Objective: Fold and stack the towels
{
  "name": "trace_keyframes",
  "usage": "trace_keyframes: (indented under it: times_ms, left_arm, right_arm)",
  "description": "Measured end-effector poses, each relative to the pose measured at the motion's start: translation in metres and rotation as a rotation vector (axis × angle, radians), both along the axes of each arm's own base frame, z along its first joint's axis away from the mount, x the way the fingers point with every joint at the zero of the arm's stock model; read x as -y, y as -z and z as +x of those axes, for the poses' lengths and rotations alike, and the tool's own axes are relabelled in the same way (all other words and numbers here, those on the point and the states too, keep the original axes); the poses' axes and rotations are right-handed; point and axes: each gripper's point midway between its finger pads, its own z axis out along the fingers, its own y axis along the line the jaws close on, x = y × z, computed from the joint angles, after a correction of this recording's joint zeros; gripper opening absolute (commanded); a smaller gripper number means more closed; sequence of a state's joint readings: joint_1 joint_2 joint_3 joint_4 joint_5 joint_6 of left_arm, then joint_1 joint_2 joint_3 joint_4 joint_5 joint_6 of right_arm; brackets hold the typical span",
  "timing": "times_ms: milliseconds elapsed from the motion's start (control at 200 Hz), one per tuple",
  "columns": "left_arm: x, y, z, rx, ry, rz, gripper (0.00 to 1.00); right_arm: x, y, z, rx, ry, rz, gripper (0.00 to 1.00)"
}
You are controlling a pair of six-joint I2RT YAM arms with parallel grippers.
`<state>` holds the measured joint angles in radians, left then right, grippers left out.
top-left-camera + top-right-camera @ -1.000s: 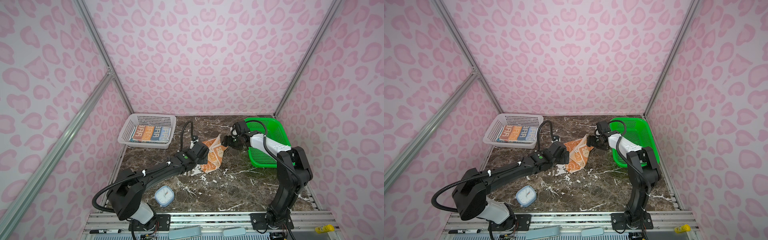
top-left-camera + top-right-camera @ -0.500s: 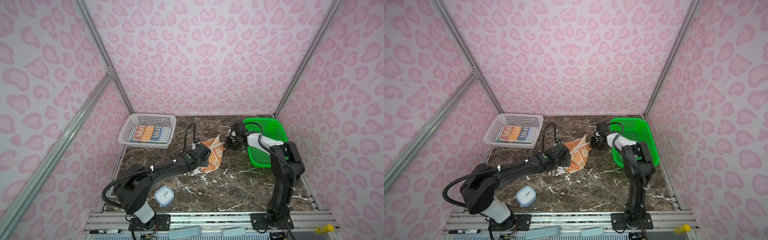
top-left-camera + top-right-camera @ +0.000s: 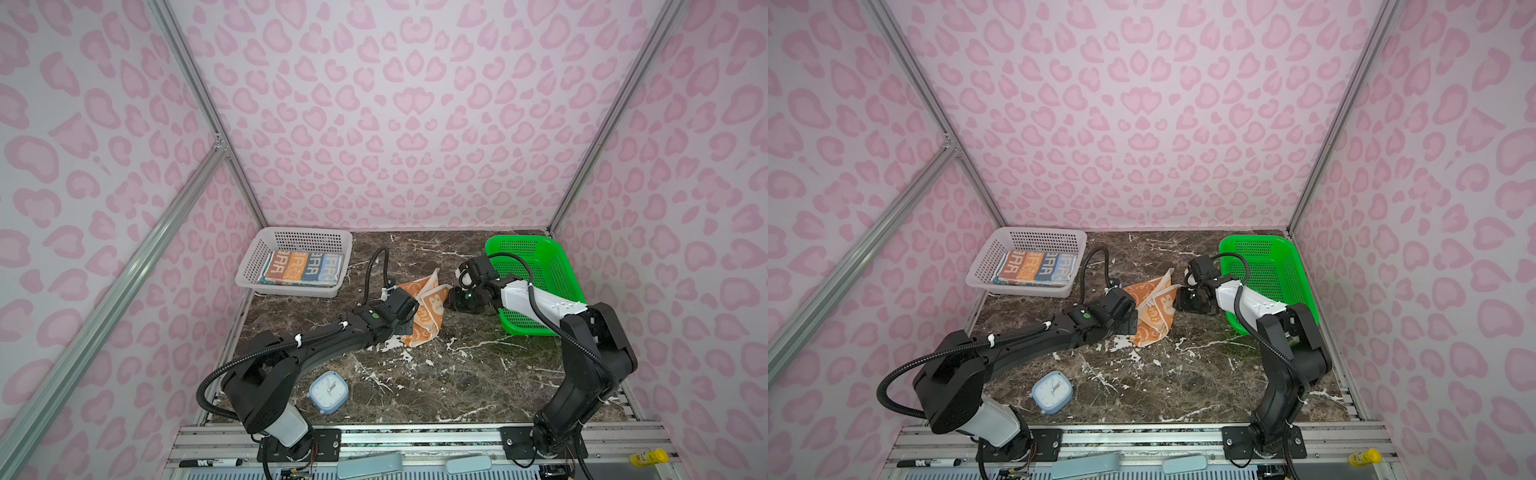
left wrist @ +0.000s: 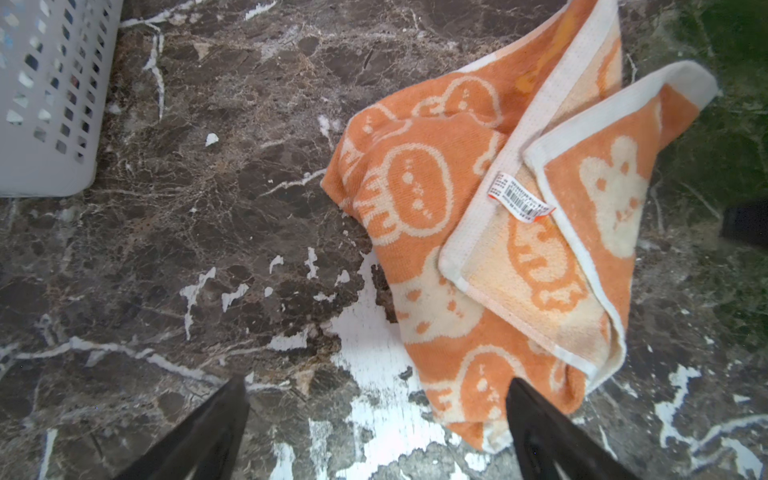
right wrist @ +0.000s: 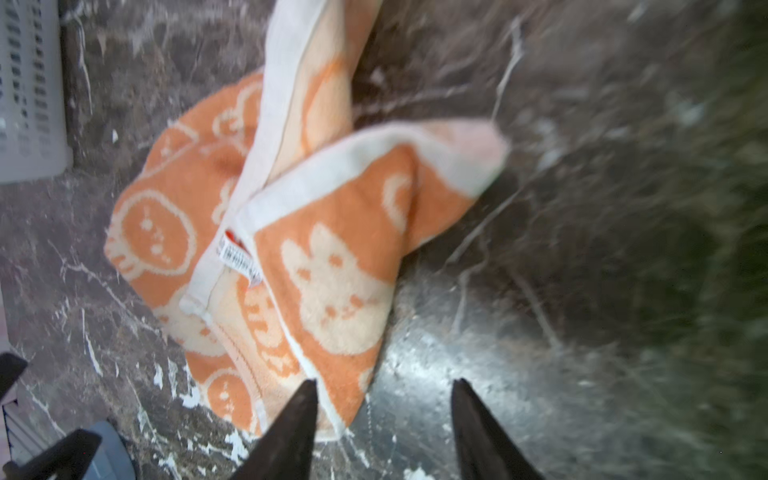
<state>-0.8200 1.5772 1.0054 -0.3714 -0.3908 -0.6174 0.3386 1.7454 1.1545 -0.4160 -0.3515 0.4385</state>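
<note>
Crumpled orange bunny-print terry towel [image 3: 424, 309] lies on the dark marble table [image 3: 457, 374], long axis far-to-near. Left end effector [image 4: 376, 415], spread wide and empty, flanks its left side. Right end effector [image 5: 382, 415], apart and empty, flanks its right.

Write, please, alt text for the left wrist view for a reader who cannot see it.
A crumpled orange towel with cream bunny prints and a small label lies on a dark marble table. The left gripper hovers open at its edge, holding nothing; a white basket corner also shows.
</note>
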Motion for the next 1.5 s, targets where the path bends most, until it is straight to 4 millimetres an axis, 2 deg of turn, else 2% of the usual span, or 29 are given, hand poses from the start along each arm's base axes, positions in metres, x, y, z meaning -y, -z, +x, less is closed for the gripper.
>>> trace_keyframes:
  times_ms: [115,275,375,480,600,770,885,1000,1130,1230,1355,1435,1500]
  left_arm:
    - [0.005,0.005,-0.002,-0.021,-0.006,-0.026,0.98]
    - [0.026,0.009,-0.001,-0.053,0.012,-0.083,0.98]
    - [0.044,0.008,0.007,-0.061,0.028,-0.114,0.98]
    - [0.053,0.013,0.017,-0.075,0.024,-0.119,0.98]
    - [0.05,0.025,0.026,-0.106,-0.001,-0.126,0.98]
    - [0.044,0.043,0.037,-0.151,-0.04,-0.155,0.98]
    - [0.047,0.054,0.043,-0.185,-0.047,-0.175,0.98]
    - [0.049,0.06,0.054,-0.201,-0.054,-0.185,0.98]
    - [0.04,0.063,0.071,-0.206,-0.082,-0.19,0.98]
    - [0.032,0.063,0.087,-0.203,-0.091,-0.176,0.98]
    - [0.018,0.05,0.108,-0.173,-0.099,-0.149,0.98]
    - [0.007,0.038,0.116,-0.149,-0.108,-0.145,0.98]
    - [0.0,0.024,0.116,-0.134,-0.107,-0.142,0.98]
  right_arm:
    - [0.016,0.001,0.033,0.011,0.054,-0.004,0.7]
    - [0.014,0.01,0.058,0.0,0.056,-0.004,0.67]
    - [0.008,0.019,0.067,-0.015,0.047,0.013,0.58]
    - [0.002,0.03,0.066,-0.038,0.034,0.032,0.41]
    - [-0.007,0.037,0.053,-0.058,0.018,0.049,0.19]
    - [-0.014,0.045,0.028,-0.084,0.003,0.07,0.0]
    - [-0.013,0.046,0.023,-0.085,0.007,0.075,0.0]
    - [-0.018,0.037,0.015,-0.067,-0.002,0.082,0.0]
    - [-0.031,0.025,-0.009,-0.042,-0.05,0.074,0.0]
    - [-0.043,0.021,-0.035,-0.027,-0.1,0.055,0.0]
    - [-0.058,0.027,-0.07,-0.039,-0.167,0.023,0.0]
    - [-0.063,0.034,-0.079,-0.049,-0.189,-0.001,0.0]
    - [-0.066,0.039,-0.083,-0.057,-0.201,-0.014,0.15]
